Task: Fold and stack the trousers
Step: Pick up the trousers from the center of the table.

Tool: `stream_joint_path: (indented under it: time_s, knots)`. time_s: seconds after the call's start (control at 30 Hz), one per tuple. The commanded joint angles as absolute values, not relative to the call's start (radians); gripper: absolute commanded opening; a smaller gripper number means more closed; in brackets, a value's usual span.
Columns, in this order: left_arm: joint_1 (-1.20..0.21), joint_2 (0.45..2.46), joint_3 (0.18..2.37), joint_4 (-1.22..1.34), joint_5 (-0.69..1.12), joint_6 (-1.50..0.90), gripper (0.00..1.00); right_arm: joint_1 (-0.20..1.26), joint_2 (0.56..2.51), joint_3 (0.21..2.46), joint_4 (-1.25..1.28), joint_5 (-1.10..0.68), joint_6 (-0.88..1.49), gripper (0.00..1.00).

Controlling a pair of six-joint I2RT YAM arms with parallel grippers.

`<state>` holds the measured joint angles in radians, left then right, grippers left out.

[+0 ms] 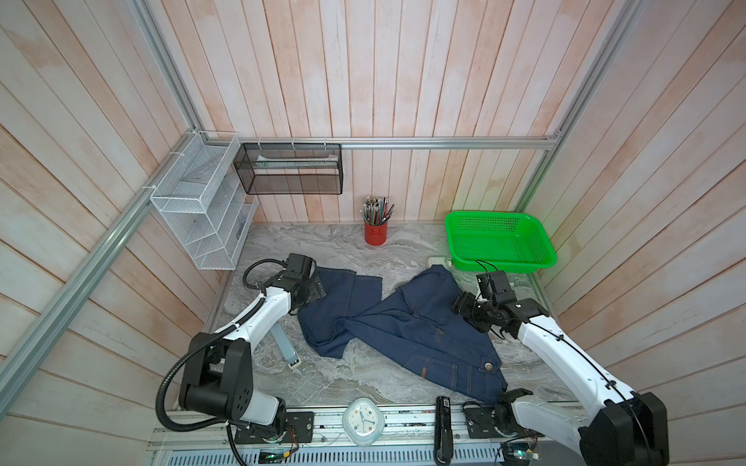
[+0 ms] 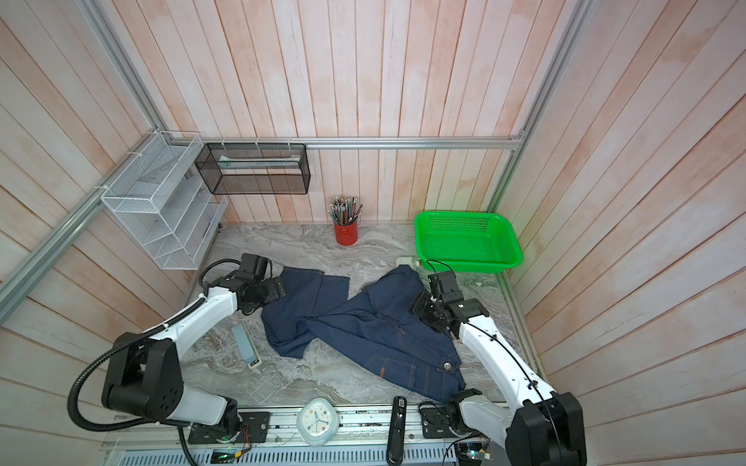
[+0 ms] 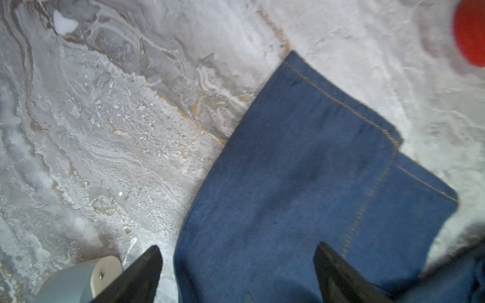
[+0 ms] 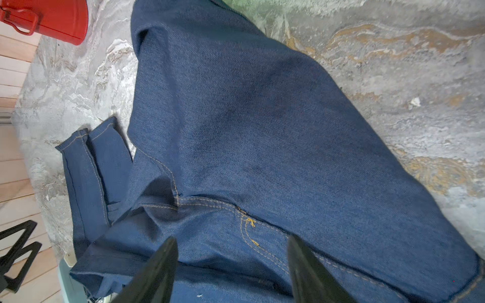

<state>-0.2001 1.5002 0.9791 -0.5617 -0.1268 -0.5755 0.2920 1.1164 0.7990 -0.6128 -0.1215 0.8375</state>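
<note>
Navy trousers (image 1: 420, 331) lie crumpled; right arm (image 1: 565, 355) covers their waistband corner.

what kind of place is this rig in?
Probably a lab test cell dressed as a room: aluminium frame, plank-look walls, both arms on a rail at a marble-look table, jeans laid out.

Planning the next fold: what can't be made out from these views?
Waistband corner of the trousers: behind the right arm's base, both top views.
The red pen cup: blurred, cut by left wrist edge.
The white object by the green basket: partly under trousers, tiny.
</note>
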Motion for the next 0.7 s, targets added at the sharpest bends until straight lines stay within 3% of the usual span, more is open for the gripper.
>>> stream_joint_path:
  time_s: [0.0, 0.37, 0.67]
  knots:
    - [-0.174, 1.579, 0.982, -0.472, -0.068, -0.535, 0.93, 0.297, 1.121, 0.786, -0.593, -0.120, 0.835, 0.67]
    - [-0.133, 1.930, 1.302, -0.449, -0.060, -0.377, 0.85, 0.296, 1.124, 0.767, -0.548, -0.119, 0.829, 0.67]
    - [-0.134, 2.128, 1.483, -0.544, -0.048, -0.327, 0.69, 0.294, 1.121, 0.774, -0.542, -0.108, 0.831, 0.68]
